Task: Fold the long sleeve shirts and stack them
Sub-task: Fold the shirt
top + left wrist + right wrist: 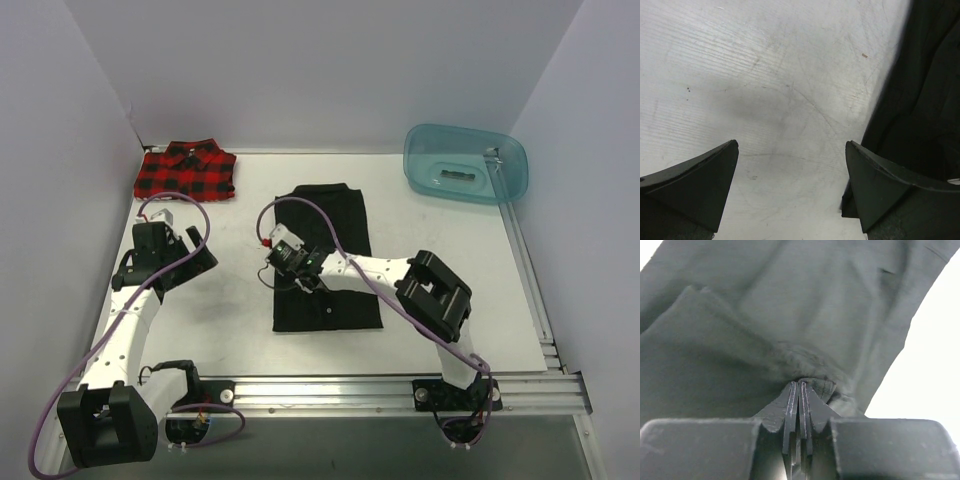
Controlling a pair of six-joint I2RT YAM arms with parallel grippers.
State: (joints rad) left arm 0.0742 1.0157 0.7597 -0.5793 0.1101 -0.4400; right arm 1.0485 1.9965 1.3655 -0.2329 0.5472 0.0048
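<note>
The black long sleeve shirt (pixel 335 235) lies flat in the middle of the table, folded into a rectangle. My right gripper (pixel 285 270) is over its middle. In the right wrist view the gripper (pixel 799 384) is shut, with a bunched fold of the black shirt (pixel 790 315) pinched at its tips. The red-and-black plaid shirt (pixel 186 172) lies folded at the back left. My left gripper (pixel 198 255) hovers over bare table to the left of the black shirt. It stands open (pixel 791 145) with nothing between its fingers, and the black shirt's edge (pixel 925 100) is by its right finger.
A translucent teal tub (pixel 465 165) stands at the back right corner. Aluminium rails run along the front edge (pixel 400 390) and the right edge (pixel 527 270) of the table. White walls close in the left, back and right sides.
</note>
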